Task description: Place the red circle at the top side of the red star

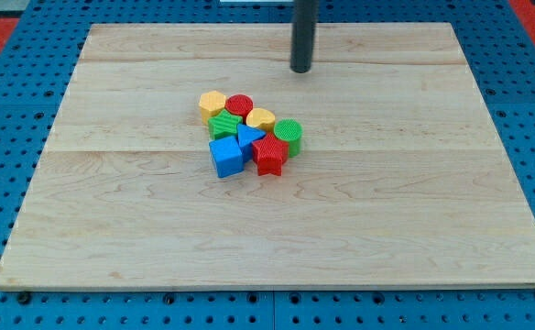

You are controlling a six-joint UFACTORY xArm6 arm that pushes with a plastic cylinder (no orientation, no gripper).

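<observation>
The red circle (240,104) lies near the top of a tight cluster of blocks at the middle of the wooden board (414,202). The red star (270,154) sits at the cluster's lower right, below and right of the red circle. A blue triangle (248,137) and a yellow heart (260,118) lie between them. My tip (301,70) is above and to the right of the cluster, apart from every block, roughly a block and a half from the red circle.
The cluster also holds a yellow hexagon (212,103) at upper left, a green star (223,125), a green circle (288,134) at right and a blue cube (226,157) at lower left. Blue pegboard (11,183) surrounds the board.
</observation>
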